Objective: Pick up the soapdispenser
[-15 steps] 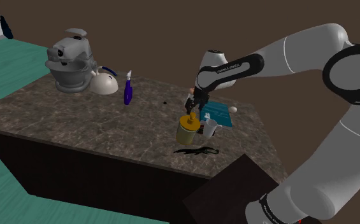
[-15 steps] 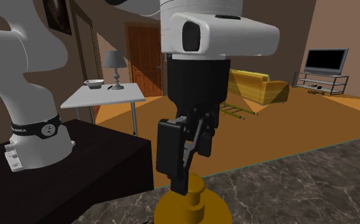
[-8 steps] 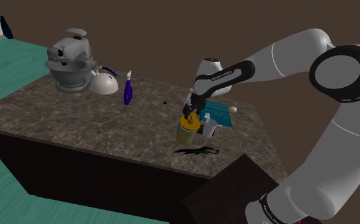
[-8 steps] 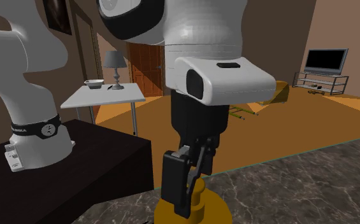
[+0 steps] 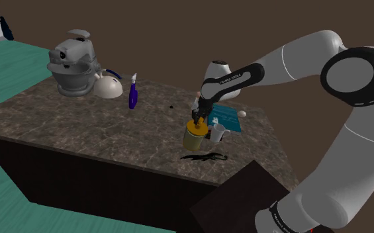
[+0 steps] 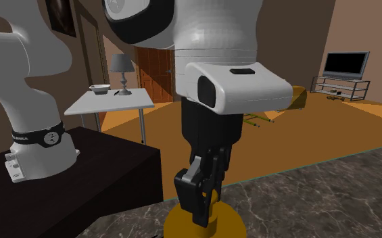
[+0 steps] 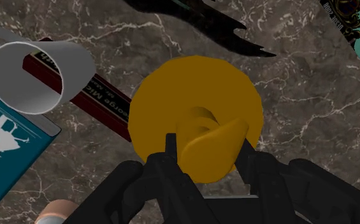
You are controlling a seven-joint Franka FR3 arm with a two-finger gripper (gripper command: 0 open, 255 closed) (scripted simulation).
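Note:
The soap dispenser (image 5: 193, 136) is a squat yellow bottle with a yellow pump on top, standing upright on the dark marble counter (image 5: 79, 126) near its front edge. My black gripper (image 5: 197, 120) comes down on it from above and is shut on the pump. In the wrist view the two fingers (image 7: 166, 159) clasp the pump head (image 7: 208, 141) from both sides, above the round body (image 7: 236, 95). In the second exterior view the gripper (image 6: 201, 201) sits tight on the pump neck above the yellow body (image 6: 226, 225).
Right beside the dispenser are a white cup (image 5: 219, 134), a dark red book (image 7: 92, 97) and a teal book (image 5: 229, 118). A black object (image 5: 205, 157) lies in front. A blue spray bottle (image 5: 133, 94), white dome (image 5: 108, 87) and grey mixer (image 5: 73, 63) stand farther left.
The arm came down onto the dispenser, then the fingers, which stood apart around the pump, closed on it. The dispenser has not moved.

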